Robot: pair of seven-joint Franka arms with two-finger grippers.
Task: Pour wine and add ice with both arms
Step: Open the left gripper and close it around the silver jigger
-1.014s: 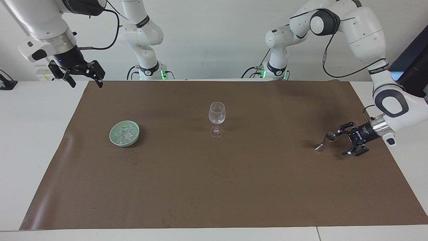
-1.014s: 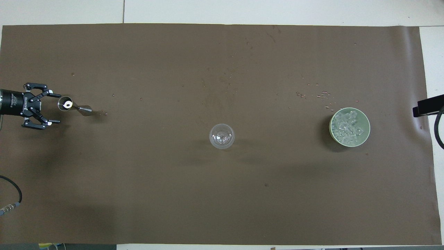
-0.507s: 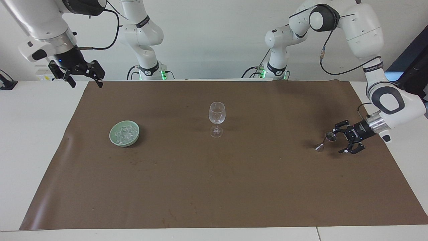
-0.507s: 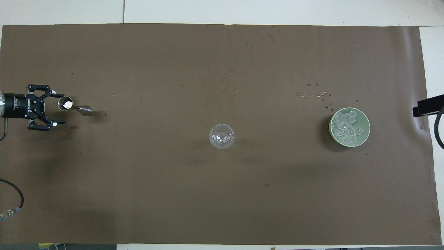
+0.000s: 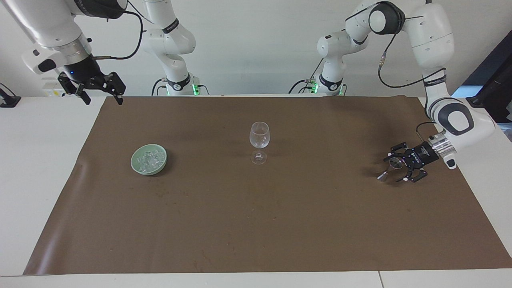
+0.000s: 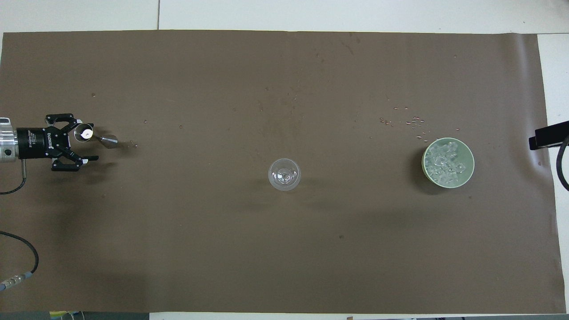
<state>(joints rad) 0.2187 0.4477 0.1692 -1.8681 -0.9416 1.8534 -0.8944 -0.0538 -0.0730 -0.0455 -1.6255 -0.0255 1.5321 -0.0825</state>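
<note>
Jaws of both grippers are seen spread apart, with nothing clamped between them. The left gripper (image 5: 396, 169) is held low over the brown mat (image 5: 256, 224) at the left arm's end of the table, slanting downward, and a small metal jigger (image 5: 390, 168) stands partly between its open fingers. Whether a finger touches the jigger cannot be told from either view. In the overhead view the jigger (image 6: 94, 135) is seen tilted by perspective, its cup mouth near the farther finger of the left gripper (image 6: 86, 142).

The right gripper (image 5: 102, 98) is held high over the mat's corner at the right arm's end, that arm waiting. None of it is shown in the overhead view.

The ice (image 5: 149, 159) is heaped in a pale green bowl (image 5: 136, 166) toward the right arm's end; single cubes are hard to separate. A clear wine glass (image 5: 259, 138) stands upright mid-mat; any contents cannot be made out. Small droplets (image 6: 411, 122) are noted on the mat just farther from the robots than the bowl (image 6: 469, 153).
</note>
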